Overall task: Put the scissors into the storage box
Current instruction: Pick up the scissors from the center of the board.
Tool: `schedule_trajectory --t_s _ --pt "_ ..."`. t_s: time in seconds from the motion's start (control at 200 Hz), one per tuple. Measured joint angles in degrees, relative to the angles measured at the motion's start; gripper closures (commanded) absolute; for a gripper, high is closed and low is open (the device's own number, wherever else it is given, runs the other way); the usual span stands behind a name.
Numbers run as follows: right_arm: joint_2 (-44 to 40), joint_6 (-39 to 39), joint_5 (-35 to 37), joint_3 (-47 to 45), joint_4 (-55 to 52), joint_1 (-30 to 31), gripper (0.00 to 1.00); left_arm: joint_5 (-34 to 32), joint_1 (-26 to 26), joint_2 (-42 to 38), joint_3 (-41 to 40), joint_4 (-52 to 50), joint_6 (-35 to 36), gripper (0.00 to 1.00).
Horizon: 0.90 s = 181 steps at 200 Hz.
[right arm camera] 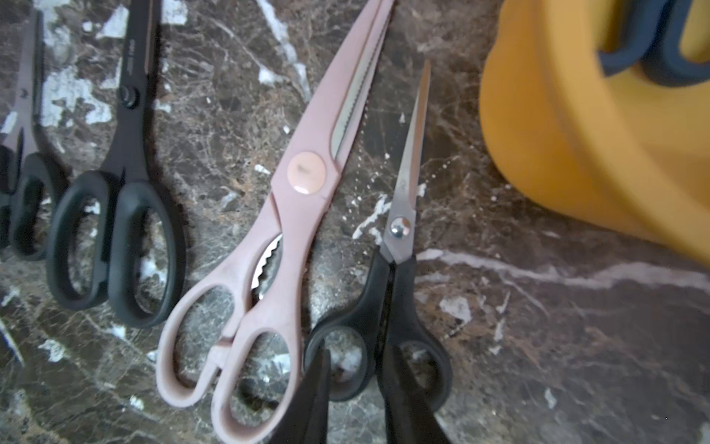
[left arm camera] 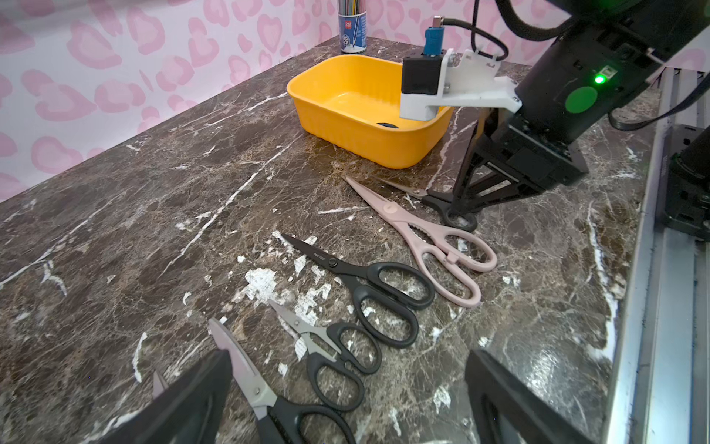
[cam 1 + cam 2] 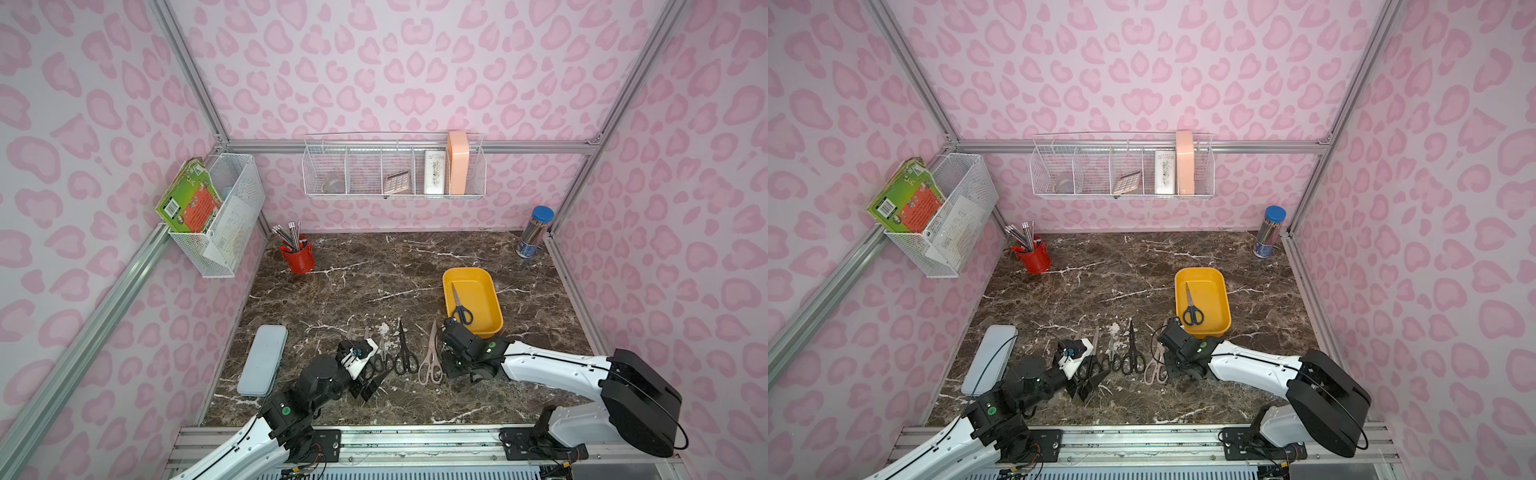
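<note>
Your brown marbled bench (image 3: 374, 270) carries the shallow yellow plastic storage box (image 3: 465, 270), dark-blue-handled steel scissors (image 3: 461, 311) inside. Your left tool (image 2: 345, 357) stands apart. Your right tool (image 1: 353, 357) straddles small black-handled scissors (image 1: 395, 269) beside the box; whether it grips, you cannot tell.

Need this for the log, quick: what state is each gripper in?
Left gripper: open wide, holding nothing.
Right gripper: jaws narrow, astride the handle of the small black scissors; a firm grip cannot be told.

red "deli" logo on the pencil tube (image 2: 352, 29); other print too small
</note>
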Motion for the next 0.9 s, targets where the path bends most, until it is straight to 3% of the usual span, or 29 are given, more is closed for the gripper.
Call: schedule_trajectory --t_s 0.505,0.905 --pt "5.38 4.92 -0.11 2.05 -2.14 -0.31 0.68 0.46 0.0 -0.96 0.0 -0.02 0.0 0.01" --pt "10.82 6.19 1.9 4.92 -1.29 -0.96 0.85 0.46 0.0 -1.38 -0.11 -0.02 0.0 0.01"
